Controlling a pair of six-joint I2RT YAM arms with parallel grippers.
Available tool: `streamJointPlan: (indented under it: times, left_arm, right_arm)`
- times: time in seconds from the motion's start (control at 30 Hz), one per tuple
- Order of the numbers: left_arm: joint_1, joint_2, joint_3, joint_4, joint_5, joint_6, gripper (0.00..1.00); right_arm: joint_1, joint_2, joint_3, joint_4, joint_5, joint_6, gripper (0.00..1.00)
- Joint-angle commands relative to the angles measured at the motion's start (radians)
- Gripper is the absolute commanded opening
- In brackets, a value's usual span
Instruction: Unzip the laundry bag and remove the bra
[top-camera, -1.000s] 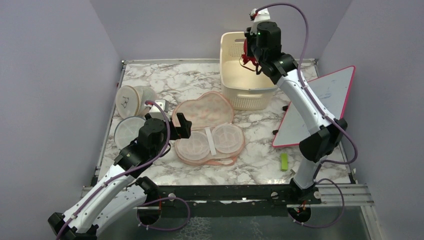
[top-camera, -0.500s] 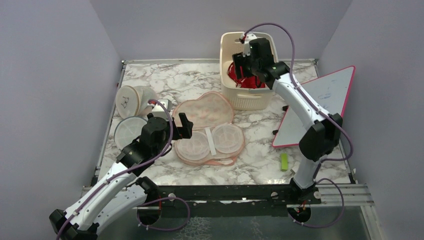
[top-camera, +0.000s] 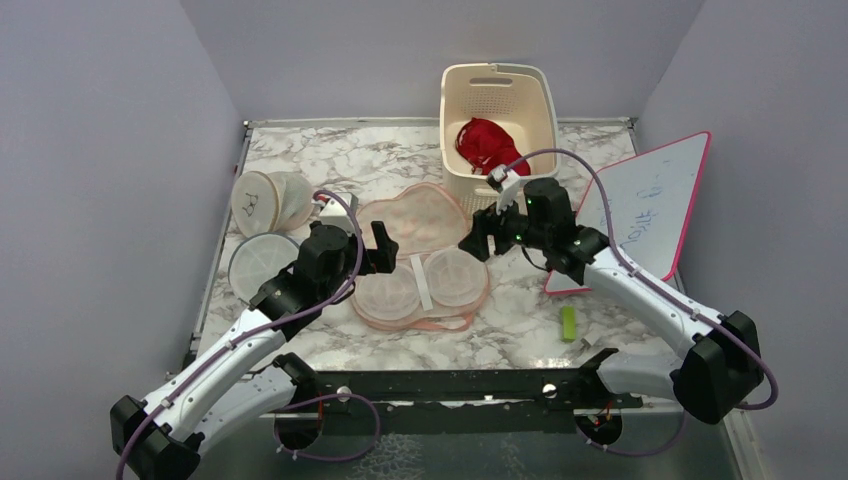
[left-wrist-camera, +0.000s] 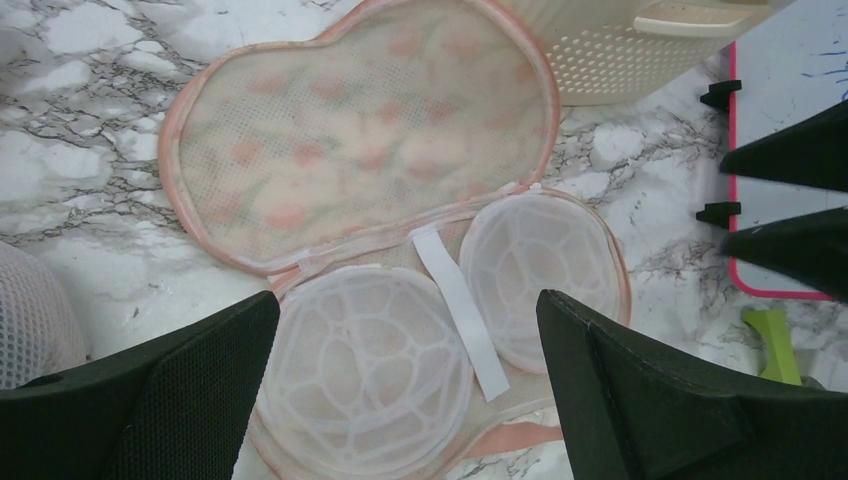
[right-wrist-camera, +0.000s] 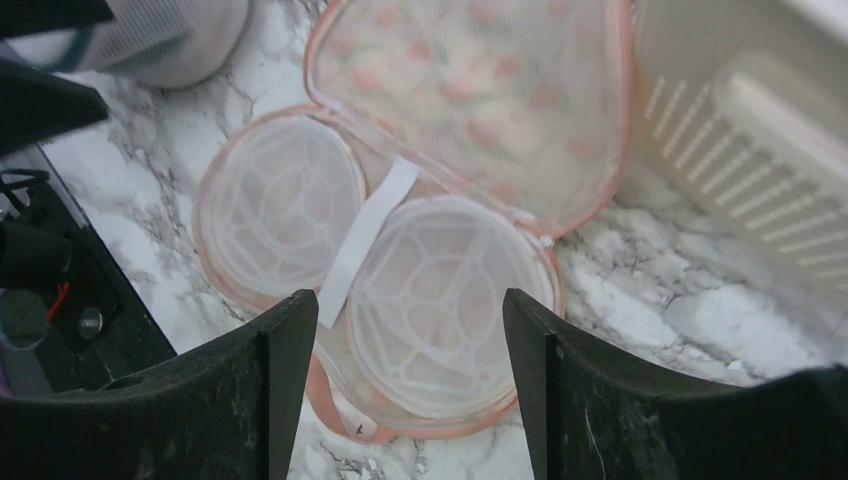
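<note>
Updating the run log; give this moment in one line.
laundry bag: open | bra: in basket | left gripper: open | right gripper: open

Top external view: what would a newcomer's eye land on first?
The bright red bra lying in the cream basket at the far edge. Next, the peach laundry bag unzipped in the middle, lid folded back, two white cups showing. The left end effector and the right end effector hover open at either side of it.

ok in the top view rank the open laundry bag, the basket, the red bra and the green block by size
1. laundry bag and basket: look about alike, too close to rank
2. bra
3. green block, smallest
</note>
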Motion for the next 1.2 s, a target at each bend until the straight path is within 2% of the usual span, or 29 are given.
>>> streamJointPlan:
  times: [0.0, 0.33, 0.53, 0.67, 0.9, 1.0, 1.17]
  left_arm:
    - [0.004, 0.006, 0.022, 0.042, 0.039, -0.023, 0.98]
    - [0.004, -0.002, 0.018, 0.05, 0.07, -0.045, 0.98]
    - [0.004, -0.034, 0.015, 0.022, 0.052, -0.04, 0.98]
    - [0.004, -0.052, 0.015, 0.003, 0.038, -0.031, 0.98]
    - [0.004, -0.077, 0.015, -0.023, 0.013, -0.012, 0.99]
    - [0.004, -0.088, 0.015, -0.035, 0.005, -0.006, 0.99]
    - [0.004, -0.098, 0.015, -0.049, -0.002, 0.002, 0.99]
  right_arm:
    - [0.007, -0.05, -0.162, 0.22, 0.037, 0.044, 0.67]
    - [0.009, 0.08, -0.432, 0.809, 0.209, 0.07, 0.68]
    - [0.007, 0.25, -0.453, 1.061, 0.286, 0.108, 0.68]
    - [0.007, 0.364, -0.419, 1.132, 0.331, 0.141, 0.67]
    - [0.007, 0.523, -0.378, 1.246, 0.326, 0.174, 0.55]
    - [0.007, 0.567, -0.34, 1.235, 0.352, 0.181, 0.54]
    - [0.007, 0.633, -0.276, 1.206, 0.345, 0.163, 0.45]
